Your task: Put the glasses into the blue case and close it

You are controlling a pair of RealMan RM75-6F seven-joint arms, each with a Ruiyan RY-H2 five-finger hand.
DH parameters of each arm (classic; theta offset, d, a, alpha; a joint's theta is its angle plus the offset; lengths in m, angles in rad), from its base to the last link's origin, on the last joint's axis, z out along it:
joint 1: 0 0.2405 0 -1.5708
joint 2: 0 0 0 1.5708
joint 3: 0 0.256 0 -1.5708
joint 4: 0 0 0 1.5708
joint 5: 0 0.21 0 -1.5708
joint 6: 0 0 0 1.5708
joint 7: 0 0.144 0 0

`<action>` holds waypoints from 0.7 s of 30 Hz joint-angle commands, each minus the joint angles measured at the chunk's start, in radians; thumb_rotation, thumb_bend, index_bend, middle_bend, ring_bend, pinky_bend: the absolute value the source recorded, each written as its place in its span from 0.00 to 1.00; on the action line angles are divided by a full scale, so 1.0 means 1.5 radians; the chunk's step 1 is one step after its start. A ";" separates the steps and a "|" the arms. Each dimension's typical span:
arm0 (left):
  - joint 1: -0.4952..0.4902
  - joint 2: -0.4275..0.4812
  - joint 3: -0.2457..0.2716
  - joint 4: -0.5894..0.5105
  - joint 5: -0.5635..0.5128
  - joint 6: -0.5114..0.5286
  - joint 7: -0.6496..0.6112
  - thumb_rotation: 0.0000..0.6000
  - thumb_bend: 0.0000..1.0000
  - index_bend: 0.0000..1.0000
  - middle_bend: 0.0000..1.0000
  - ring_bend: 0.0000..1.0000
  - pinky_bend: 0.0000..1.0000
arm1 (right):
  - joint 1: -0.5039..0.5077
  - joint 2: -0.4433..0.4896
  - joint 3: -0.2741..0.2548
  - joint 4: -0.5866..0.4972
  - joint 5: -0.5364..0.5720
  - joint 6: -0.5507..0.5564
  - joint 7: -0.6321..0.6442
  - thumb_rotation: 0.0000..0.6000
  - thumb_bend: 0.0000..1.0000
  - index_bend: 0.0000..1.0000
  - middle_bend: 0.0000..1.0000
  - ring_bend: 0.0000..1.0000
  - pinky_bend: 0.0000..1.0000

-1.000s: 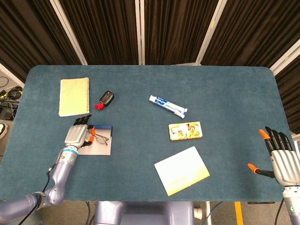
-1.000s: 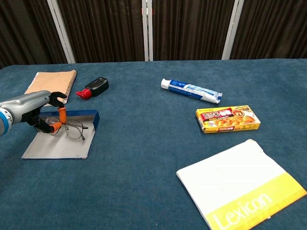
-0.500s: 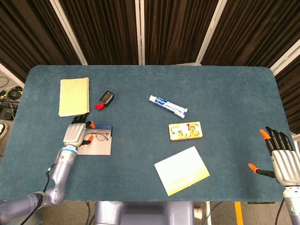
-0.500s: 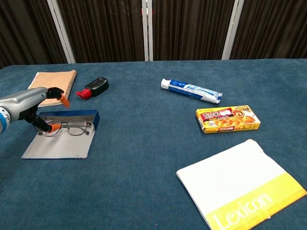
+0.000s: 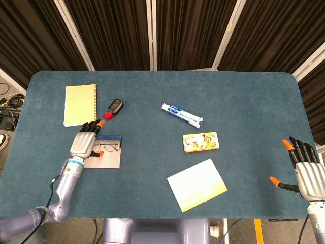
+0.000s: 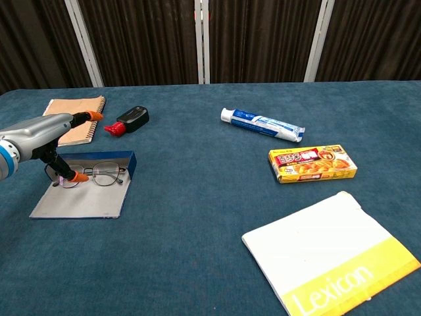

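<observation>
Nearest the robot's edge of the table, the right hand [image 5: 306, 173] hangs off the right corner with fingers spread and nothing in them. Just beyond the edge lies a white and yellow booklet [image 6: 332, 255], well apart from the work area.

On the left side, the left hand [image 6: 47, 138] hovers over the blue case [image 6: 84, 186], fingers apart and extended, holding nothing; one orange fingertip sits close to the frame of the glasses [image 6: 95, 174], but contact cannot be confirmed. The glasses lie folded inside the case, against its upright blue wall. The case lid lies flat on the table, unfolded toward the robot.

Farther out are a curry box [image 6: 312, 163], a toothpaste tube [image 6: 262, 124], a black and red marker-like item [image 6: 128, 120] and a notebook [image 5: 79, 104].

Risk assessment: placement appears nearly complete; closing remains. If the lid is folded while a temple arm or lens rim projects past the case wall, the frame may be pinched or bent. A fingertip catching the frame on withdrawal may drag the glasses out. Pressing one lid corner may slide the light case across the cloth.
</observation>
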 commanded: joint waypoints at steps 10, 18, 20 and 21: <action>-0.044 -0.035 -0.022 0.079 -0.040 -0.051 0.022 1.00 0.19 0.00 0.00 0.00 0.00 | 0.009 -0.003 0.011 0.005 0.027 -0.017 -0.003 1.00 0.00 0.00 0.00 0.00 0.00; -0.070 -0.054 -0.034 0.128 -0.058 -0.076 0.025 1.00 0.19 0.00 0.00 0.00 0.00 | 0.014 -0.008 0.015 0.012 0.044 -0.031 -0.007 1.00 0.00 0.00 0.00 0.00 0.00; -0.077 -0.056 -0.035 0.138 -0.056 -0.079 0.027 1.00 0.19 0.00 0.00 0.00 0.00 | 0.014 -0.009 0.016 0.013 0.047 -0.032 -0.009 1.00 0.00 0.00 0.00 0.00 0.00; -0.079 -0.056 -0.036 0.141 -0.055 -0.079 0.027 1.00 0.19 0.00 0.00 0.00 0.00 | 0.014 -0.009 0.016 0.013 0.048 -0.032 -0.009 1.00 0.00 0.00 0.00 0.00 0.00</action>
